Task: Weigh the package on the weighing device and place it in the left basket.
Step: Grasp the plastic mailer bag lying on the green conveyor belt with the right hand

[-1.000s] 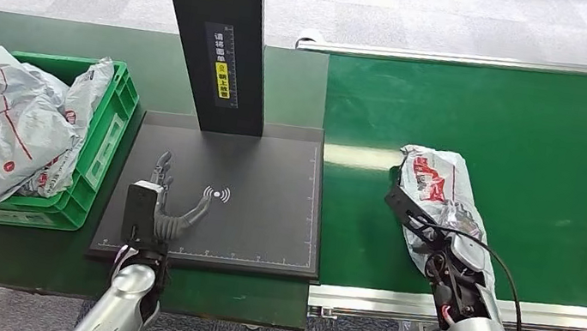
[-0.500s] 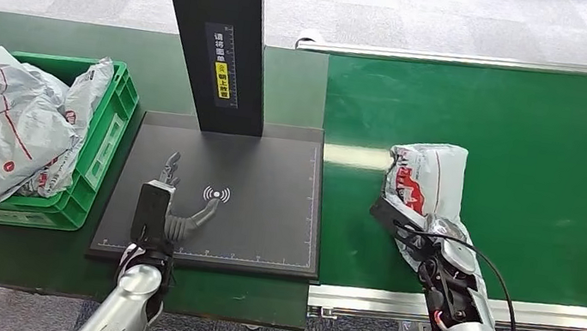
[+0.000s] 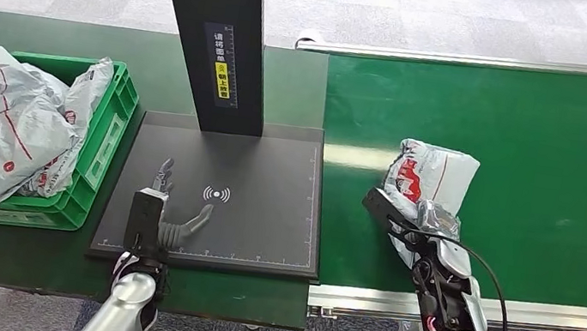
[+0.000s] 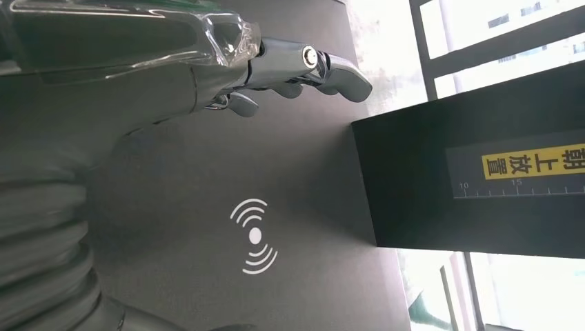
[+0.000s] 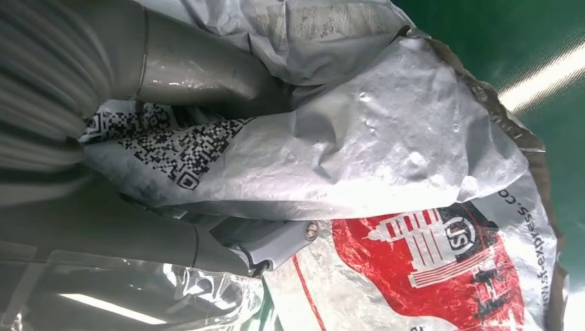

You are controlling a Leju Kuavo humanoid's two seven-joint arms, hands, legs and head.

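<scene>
Since a second ago: left hand [image 3: 164, 215] drawn slightly back toward the near edge of the weighing device [image 3: 263, 231], fingers spread and holding nothing, hovering beside the plate's wave symbol [image 3: 216, 195]; package [image 3: 430, 185], right of the weighing device on the green conveyor belt [image 3: 552, 150], rotated and bunched, gripped at its near end by the right hand [image 3: 423, 236]. Not yet weighed, by the look of it: carry onto the plate and drop into the green basket [image 3: 108, 135], left of the weighing device, both outstanding. Basket already heaped with grey bags [image 3: 1, 124], black post [image 3: 213, 33] rising at the plate's far edge, left hand over the landing spot.
</scene>
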